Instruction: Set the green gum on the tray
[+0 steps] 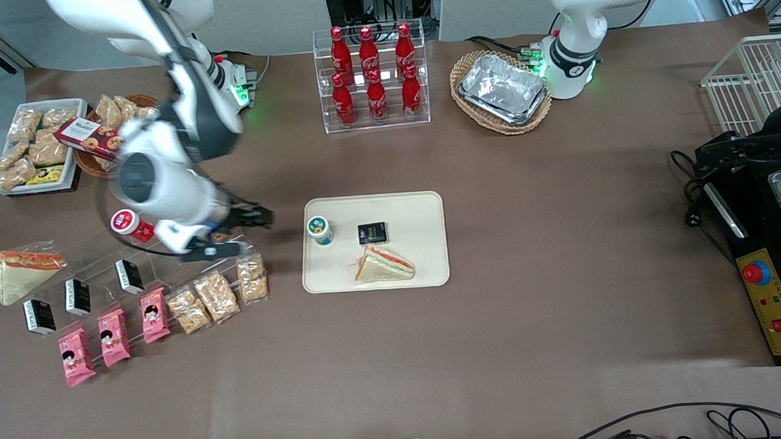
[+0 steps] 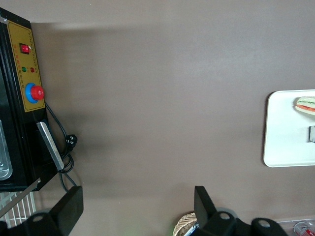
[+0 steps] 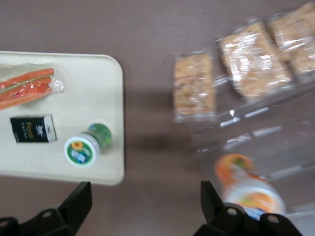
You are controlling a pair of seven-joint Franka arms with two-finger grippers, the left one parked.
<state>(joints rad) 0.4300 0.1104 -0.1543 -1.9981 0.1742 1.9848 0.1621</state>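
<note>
The green gum (image 1: pixel 320 229) stands upright on the cream tray (image 1: pixel 423 212), near the tray's edge toward the working arm. Its white lid with a green centre label shows in the right wrist view (image 3: pixel 84 146), on the tray (image 3: pixel 88 83). My right gripper (image 1: pixel 248 232) is open and empty. It hangs over bare table between the tray and the snack display, apart from the gum. In the right wrist view the gripper (image 3: pixel 145 194) has only table between its fingers.
A wrapped sandwich (image 1: pixel 384 265) and a small black box (image 1: pixel 372 233) also lie on the tray. Beside the gripper are an orange-lidded bottle (image 3: pixel 248 189), a red-lidded bottle (image 1: pixel 129 225) and snack packs (image 1: pixel 216 296) on a clear stand. A cola rack (image 1: pixel 372 74) stands farther back.
</note>
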